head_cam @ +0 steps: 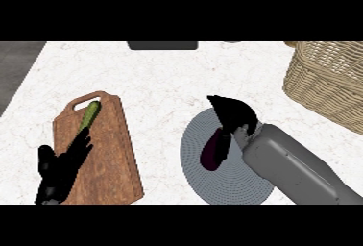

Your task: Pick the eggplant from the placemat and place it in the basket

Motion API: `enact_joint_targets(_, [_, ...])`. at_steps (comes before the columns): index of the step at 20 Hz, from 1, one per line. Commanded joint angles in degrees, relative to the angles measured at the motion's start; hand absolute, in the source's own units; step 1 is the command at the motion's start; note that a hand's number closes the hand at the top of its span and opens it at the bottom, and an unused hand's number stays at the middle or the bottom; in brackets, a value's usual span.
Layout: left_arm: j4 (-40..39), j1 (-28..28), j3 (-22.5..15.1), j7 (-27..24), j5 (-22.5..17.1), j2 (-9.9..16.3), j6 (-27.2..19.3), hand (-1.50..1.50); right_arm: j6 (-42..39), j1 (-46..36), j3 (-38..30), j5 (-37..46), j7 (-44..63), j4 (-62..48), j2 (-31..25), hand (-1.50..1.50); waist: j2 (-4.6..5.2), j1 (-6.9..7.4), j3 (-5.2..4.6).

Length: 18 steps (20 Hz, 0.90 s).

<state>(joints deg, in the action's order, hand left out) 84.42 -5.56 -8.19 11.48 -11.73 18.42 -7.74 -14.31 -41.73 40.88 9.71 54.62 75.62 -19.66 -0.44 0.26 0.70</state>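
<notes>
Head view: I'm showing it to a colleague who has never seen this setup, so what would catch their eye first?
Probably the right hand, black on a grey forearm, down over the dark eggplant lying on the round grey placemat at centre. Next, the wicker basket at the upper right. At the left, the wooden cutting board carries a green vegetable, with the open left hand over its near corner.

Bright, even light; faint soft shadows; no glare.
</notes>
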Motion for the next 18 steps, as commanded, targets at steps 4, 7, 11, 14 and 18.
enact_joint_targets(4, [-1.8, -2.1, 0.4, 3.9, 0.4, -0.3, 0.0, 0.0, -2.6, 1.7, -1.6, 2.6, 0.6, -1.0, 1.6, -1.5, 0.39, -0.03, -0.7])
enact_joint_targets(7, [-4.1, -1.4, -0.5, 2.7, 0.8, -1.3, 0.9, 0.0, -1.9, 3.0, 1.0, 4.6, 0.1, -6.1, 4.7, -1.5, 0.57, 0.02, -0.71])
enact_joint_targets(11, [-5.5, -3.1, 0.9, 0.4, 0.0, -0.6, 2.9, 0.0, -4.3, 3.2, 0.4, 4.6, 0.2, -7.3, 4.6, -1.5, 0.54, -0.03, -0.74])
enact_joint_targets(14, [-4.0, -3.2, 1.2, 1.5, 0.7, 0.0, 2.8, 0.0, -6.1, 0.9, -2.6, 4.1, 0.1, -9.2, 5.0, -1.5, 0.52, 0.27, -0.71])
enact_joint_targets(18, [-1.2, -3.5, 0.8, 3.3, 1.3, -0.9, 1.9, 0.0, -4.1, 4.8, -2.3, 6.9, -4.8, -10.5, 4.0, -1.5, 0.5, 0.24, -0.68])
